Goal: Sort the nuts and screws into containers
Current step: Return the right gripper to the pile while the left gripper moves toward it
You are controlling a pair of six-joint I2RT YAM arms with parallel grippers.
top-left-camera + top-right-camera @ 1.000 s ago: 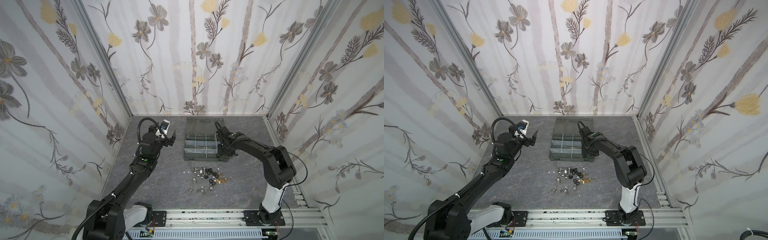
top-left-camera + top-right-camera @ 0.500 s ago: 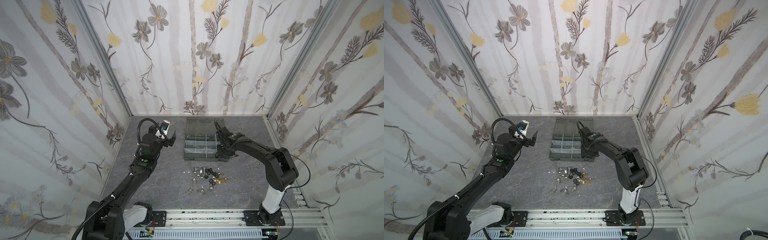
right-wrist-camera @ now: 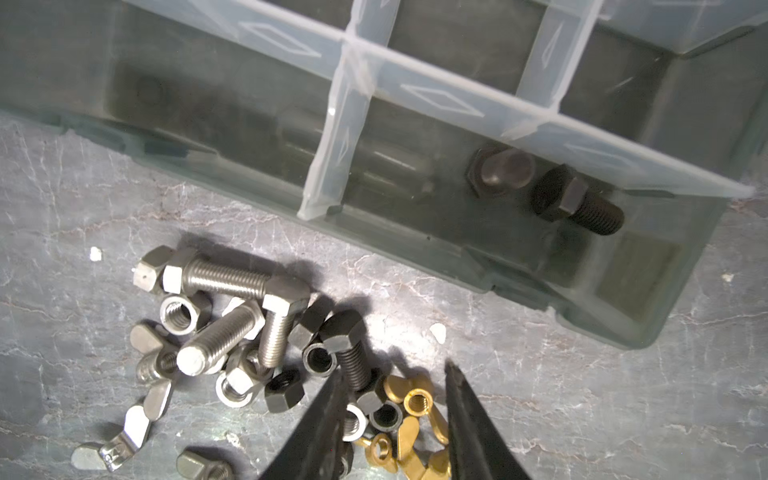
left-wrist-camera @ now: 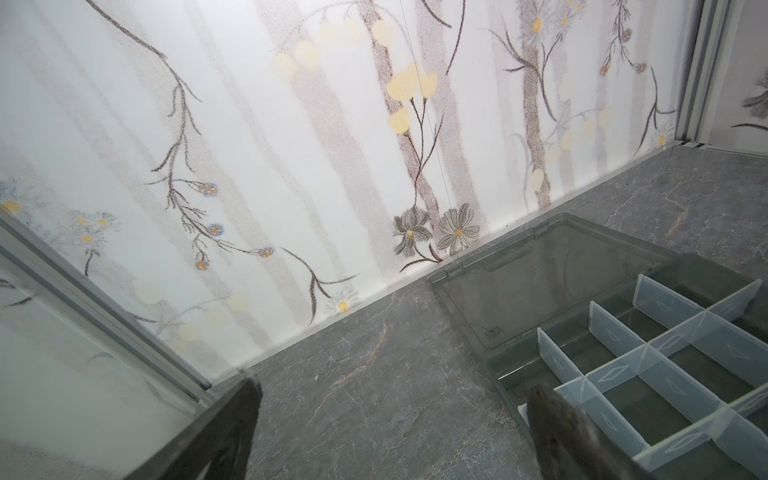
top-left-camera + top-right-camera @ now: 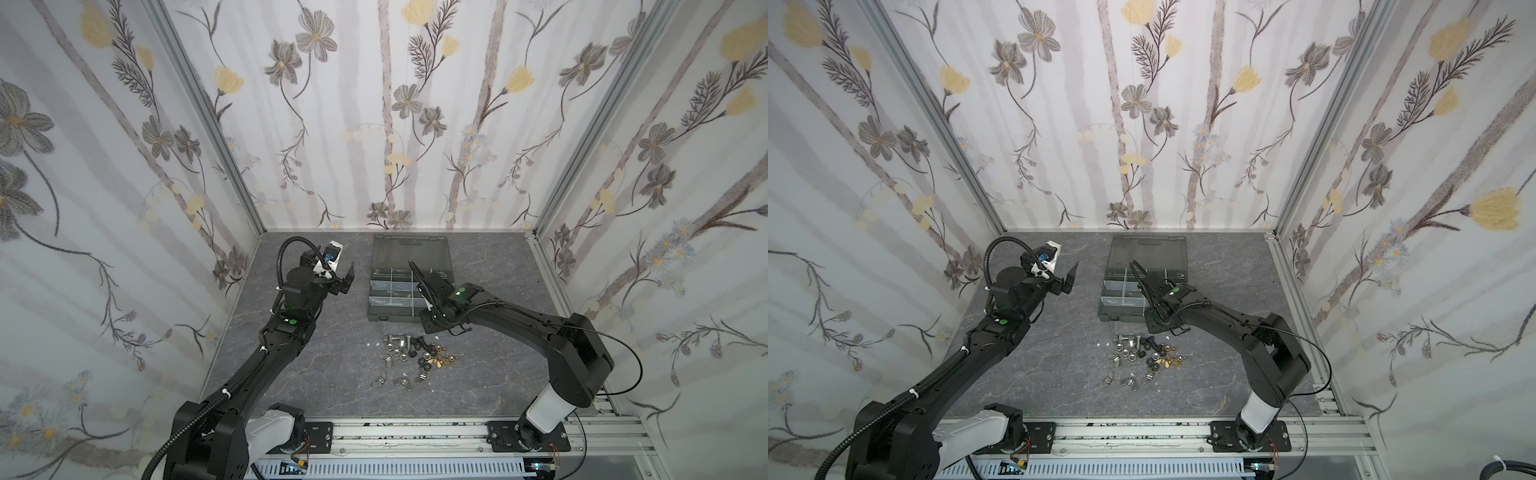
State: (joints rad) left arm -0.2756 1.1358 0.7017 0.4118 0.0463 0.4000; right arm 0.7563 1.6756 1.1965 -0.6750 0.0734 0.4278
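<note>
The screws and nuts lie in a loose pile (image 5: 411, 357) (image 5: 1142, 357) on the table, in front of the dark grey organizer case (image 5: 390, 316) (image 5: 1121, 318). The right wrist view shows silver screws (image 3: 224, 278), a black screw (image 3: 349, 349), brass wing nuts (image 3: 415, 403) and a black nut (image 3: 284, 392). My right gripper (image 3: 395, 370) (image 5: 430, 328) hangs open over the brass nuts and the black screw, holding nothing. One black screw (image 3: 577, 203) lies in the case's near corner container, with a second dark hex head beside it. My left gripper (image 4: 395, 390) (image 5: 345, 278) is open and empty, left of the case.
The case's smoky lid (image 5: 411, 249) (image 4: 552, 266) lies flat open towards the back wall. Translucent dividers (image 4: 623, 361) split the case into several containers. Silver wing nuts (image 3: 137, 424) sit at the pile's edge. Small white specks (image 3: 436, 332) dot the table. Patterned walls close three sides.
My right gripper has moved from over the case towards the pile at the front. Its jaws have narrowed slightly. The left arm has not moved.
</note>
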